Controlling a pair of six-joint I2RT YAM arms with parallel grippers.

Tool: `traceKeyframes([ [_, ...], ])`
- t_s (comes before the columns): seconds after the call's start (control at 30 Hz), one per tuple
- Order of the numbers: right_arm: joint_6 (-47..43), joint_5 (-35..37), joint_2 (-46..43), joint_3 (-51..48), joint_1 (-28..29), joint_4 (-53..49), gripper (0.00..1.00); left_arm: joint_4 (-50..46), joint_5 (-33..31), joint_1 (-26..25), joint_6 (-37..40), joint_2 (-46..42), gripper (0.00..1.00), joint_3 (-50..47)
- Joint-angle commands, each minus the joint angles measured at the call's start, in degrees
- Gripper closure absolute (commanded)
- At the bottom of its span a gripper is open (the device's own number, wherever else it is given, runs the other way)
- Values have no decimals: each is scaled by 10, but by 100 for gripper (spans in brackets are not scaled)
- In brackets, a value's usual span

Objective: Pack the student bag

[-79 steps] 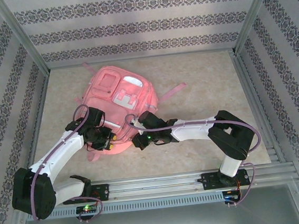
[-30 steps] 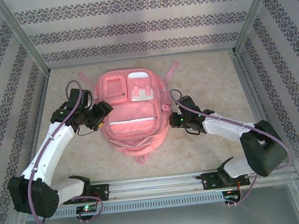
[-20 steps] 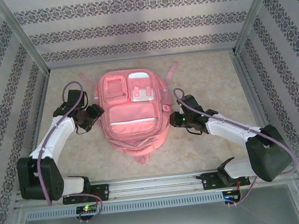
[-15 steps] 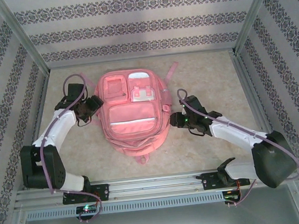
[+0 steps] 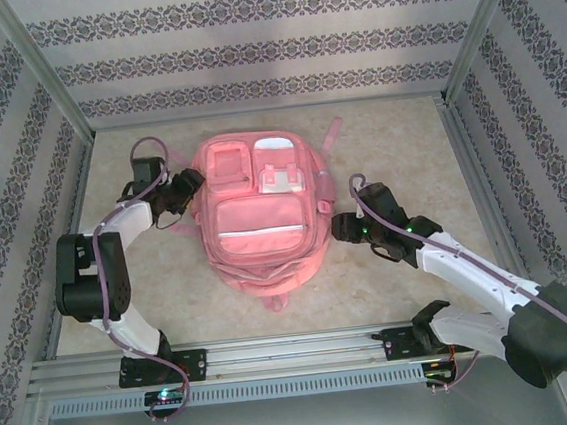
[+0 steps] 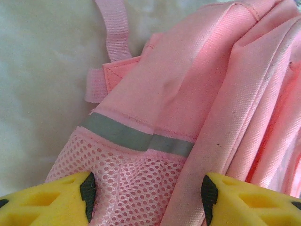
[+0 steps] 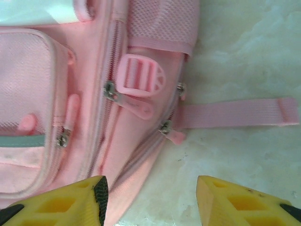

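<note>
Bag [image 5: 264, 236] lies front-up between my left fingers [image 6: 56, 200] and right fingers [image 7: 235, 200]; both pairs spread, gripping nothing; left straddle its mesh pocket [image 6: 127, 183], zip pulls [image 7: 165, 128] sit just ahead of the right; opening a zip seems next, so I'd pinch one pull squarely, left steadying; finger bases cut off, main opening hidden.

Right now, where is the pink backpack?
In the top view the backpack lies flat on the table, with the left gripper at its upper left side and the right gripper by its right edge.

A lab test cell: aluminium frame [image 5: 46, 75], wallpapered panels [image 5: 268, 48]
</note>
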Motion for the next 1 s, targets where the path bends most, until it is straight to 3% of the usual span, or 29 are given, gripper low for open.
traceKeyframes([
  [0.0,-19,26,-20,-13,0,-23,46,66,75,-31,-17,-17,38,-23],
  [0.1,-25,32,-25,-8,-1,-28,43,86,81,-32,-43,-26,39,-41],
  [0.13,-26,36,-24,-2,-3,-34,35,70,80,-31,-39,-37,39,-45],
  [0.17,-28,42,-24,7,-4,-41,6,36,70,-27,-18,-56,38,-47],
  [0.2,-30,46,-24,17,-6,-47,2,-1,53,-24,9,-79,36,-47],
  [0.27,-40,54,-23,43,-12,-67,2,-104,-15,-22,89,-148,28,-39],
  [0.3,-44,58,-24,56,-14,-75,2,-152,-47,-20,116,-173,4,-30],
  [0.33,-47,60,-26,73,-17,-83,2,-208,-81,-14,136,-196,0,-15],
  [0.4,-56,52,-30,100,-20,-76,2,-295,-152,-2,159,-236,0,7],
  [0.5,-116,52,-36,127,-23,-43,2,-345,-277,0,194,-297,0,9],
  [0.63,-180,150,-62,89,-28,66,2,-346,-391,0,219,-306,0,-7],
  [0.77,-243,187,-63,74,-36,147,2,-263,-404,1,309,-333,0,-49],
  [0.87,-297,180,-41,79,-37,159,2,-161,-300,0,488,-341,0,-98],
  [0.97,-319,175,-28,53,-44,196,2,-126,-366,1,491,-339,0,-124],
])
